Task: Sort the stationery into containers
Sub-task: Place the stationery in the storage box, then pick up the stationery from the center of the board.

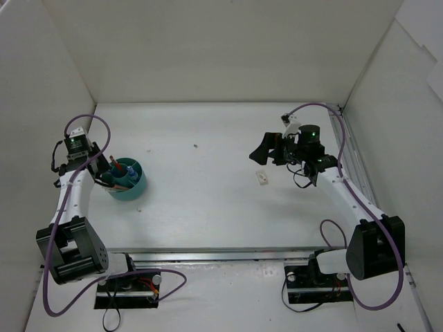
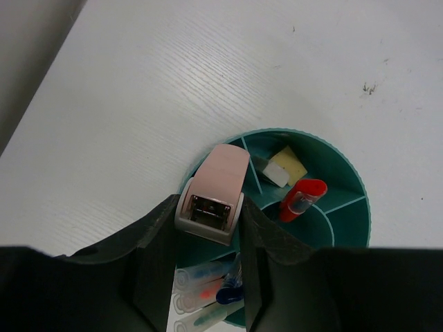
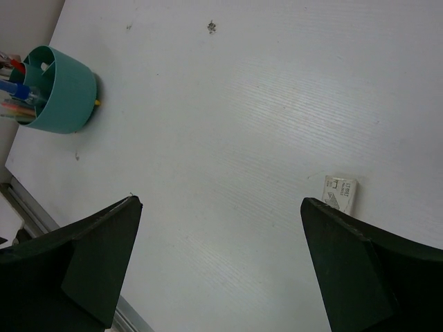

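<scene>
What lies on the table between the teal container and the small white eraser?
Nothing: the top view shows bare table between the teal container and the white eraser.

left arm (image 1: 75,195): white links, chunky black joints
right arm (image 1: 346,197): same deal
cables (image 1: 104,128): purple, loopy
left pincer (image 2: 209,207), right pincer (image 3: 220,202): matte black

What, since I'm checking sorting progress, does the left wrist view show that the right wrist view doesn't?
Left wrist only: the left tool gripping a pink item over the edge of the cup, whose compartments hold a yellow-white eraser and a red pen. Right wrist only: the open right tool and a white eraser lying on the table. Both: the teal cup, its pens, and the table.
</scene>
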Motion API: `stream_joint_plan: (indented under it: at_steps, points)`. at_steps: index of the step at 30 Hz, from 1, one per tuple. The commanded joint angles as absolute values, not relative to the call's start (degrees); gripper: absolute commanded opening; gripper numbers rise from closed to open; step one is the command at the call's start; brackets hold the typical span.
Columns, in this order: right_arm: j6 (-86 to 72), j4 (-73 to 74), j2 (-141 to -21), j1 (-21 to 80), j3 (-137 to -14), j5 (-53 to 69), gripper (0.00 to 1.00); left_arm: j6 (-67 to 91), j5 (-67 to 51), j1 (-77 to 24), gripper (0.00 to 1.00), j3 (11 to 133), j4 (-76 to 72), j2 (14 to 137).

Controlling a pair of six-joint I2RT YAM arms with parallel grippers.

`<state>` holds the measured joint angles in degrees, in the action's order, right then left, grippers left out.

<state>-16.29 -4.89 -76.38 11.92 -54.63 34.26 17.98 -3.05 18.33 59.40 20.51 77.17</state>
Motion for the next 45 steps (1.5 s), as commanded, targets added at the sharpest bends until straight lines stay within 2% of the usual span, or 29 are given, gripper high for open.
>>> stream_joint_plan:
  at_steps: [1, 8, 10, 11, 12, 13, 14, 15, 19, 23, 26, 27, 31, 34, 42, 45]
  points:
    - [-16.1, -7.0, -74.8, 11.1, -54.8, 34.8, 0.98, 17.5, -3.4, 18.5, 0.00, 62.0, 19.2, 76.9]
    - [-17.7, -6.9, -76.9, 10.7, -55.6, 36.0, 0.98, 18.5, -3.4, 18.5, 0.00, 59.9, 21.4, 76.2]
    - [-18.0, -6.9, -77.3, 10.6, -55.7, 36.0, 0.98, 18.5, -3.6, 18.5, 0.05, 59.8, 21.9, 75.9]
    - [-18.2, -6.9, -77.4, 10.6, -55.6, 35.9, 0.98, 18.5, -3.6, 18.5, 0.09, 59.9, 22.2, 75.7]
    - [-18.3, -6.7, -77.4, 10.6, -55.6, 35.6, 0.98, 18.5, -3.6, 18.5, 0.25, 60.0, 22.5, 75.5]
    - [-18.5, -6.4, -77.4, 10.5, -55.6, 34.5, 0.98, 18.5, -3.6, 18.5, 0.29, 60.2, 22.9, 75.3]
    - [-18.4, -5.5, -77.5, 10.4, -55.5, 33.8, 0.98, 18.5, -3.6, 18.5, 0.39, 60.4, 23.1, 74.7]
    - [-18.2, -4.9, -77.6, 10.5, -55.7, 33.0, 0.98, 18.5, -3.7, 18.5, 0.44, 60.4, 23.2, 74.4]
    - [-17.7, -2.7, -77.8, 10.5, -55.0, 27.6, 0.98, 18.3, -4.1, 18.5, 0.52, 61.0, 23.5, 72.4]
    - [-16.4, -0.5, -78.1, 10.1, -54.6, 23.3, 0.98, 18.3, -4.7, 18.5, 0.64, 61.4, 23.7, 70.4]
    - [-14.3, 2.1, -81.2, 9.5, -55.3, 16.2, 0.98, 18.5, -6.2, 18.5, 0.82, 62.5, 24.4, 68.6]
    - [-14.3, 3.6, -82.4, 9.2, -55.9, 15.0, 0.98, 18.5, -7.0, 18.5, 0.99, 62.6, 24.3, 67.1]
    - [-14.0, 5.2, -89.0, 9.2, -58.6, 13.2, 0.98, 18.9, -13.3, 18.5, 1.00, 62.7, 22.9, 62.5]
    - [-13.5, 5.5, -93.4, 9.6, -60.5, 13.3, 0.98, 19.8, -13.2, 14.3, 1.00, 63.3, 22.4, 59.5]
    - [-11.4, 11.0, -99.4, 19.0, -64.1, -1.8, 0.97, 20.0, -10.5, 7.7, 1.00, 64.1, 22.9, 57.2]
    - [-11.4, 13.4, -101.5, 20.0, -65.8, -3.9, 0.87, 20.0, -9.4, 7.1, 1.00, 63.8, 23.2, 57.4]
